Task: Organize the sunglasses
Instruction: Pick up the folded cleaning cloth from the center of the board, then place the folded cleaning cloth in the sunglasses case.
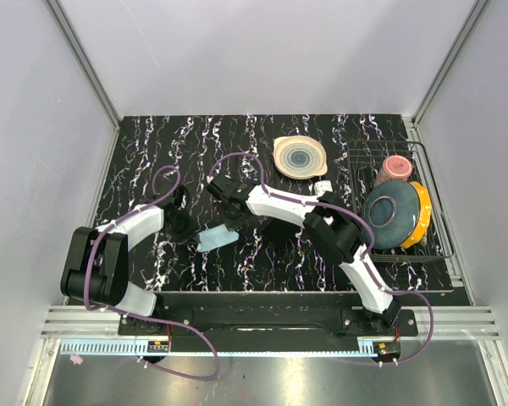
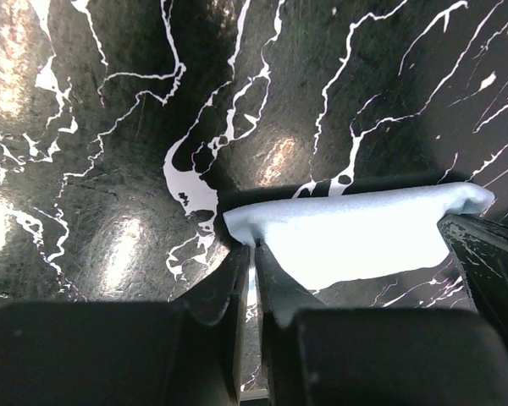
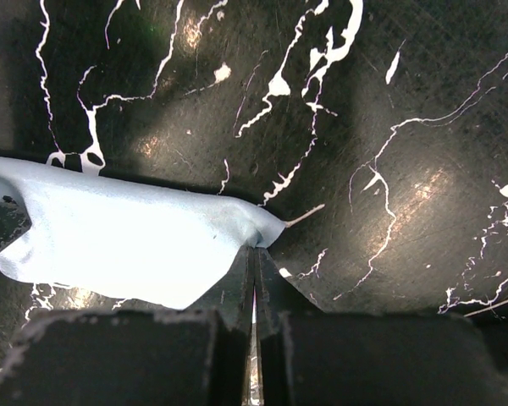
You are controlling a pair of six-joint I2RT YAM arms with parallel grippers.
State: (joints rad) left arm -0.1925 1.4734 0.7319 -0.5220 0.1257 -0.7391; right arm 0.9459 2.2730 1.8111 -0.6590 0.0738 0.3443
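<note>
1. The left gripper (image 2: 254, 247) has its 2 black fingers (image 2: 216, 292) drawn together to a thin slit at 1 corner of a pale-blue, soft, rectangular cloth (image 2: 356, 241); pale material shows in the slit, so it appears clenched on that corner.
2. The right gripper (image 3: 254, 248) is fully clenched; its fingers (image 3: 288, 292) meet on another corner of the same cloth (image 3: 127, 245), which bunches into a small fold at the tips.
3. In the overhead view the cloth (image 1: 216, 238) lies near the middle of the black table veined with white like marble (image 1: 144, 161); the left gripper (image 1: 186, 228) is at its left end, the right gripper (image 1: 234, 224) at its upper right edge, the 2 close together.
4. In the right wrist view a thin tan strand (image 3: 305, 216) pokes out just beside the pinched fold; what it belongs to cannot be told.
5. The sunglasses cannot be made out in any view; where they sit cannot be told.
6. A round cream plate with dark concentric rings (image 1: 300, 157) rests at the table's far side, well apart from the cloth; a small white object (image 1: 322, 185) lies just beside it, partly hidden by the right arm.
7. A black wire rack (image 1: 440, 228) stands at the right edge; it holds a dark blue-grey round plate (image 1: 391, 218) leaning against a yellow dish (image 1: 422, 216), with a pink cup (image 1: 396, 167) behind them.
</note>
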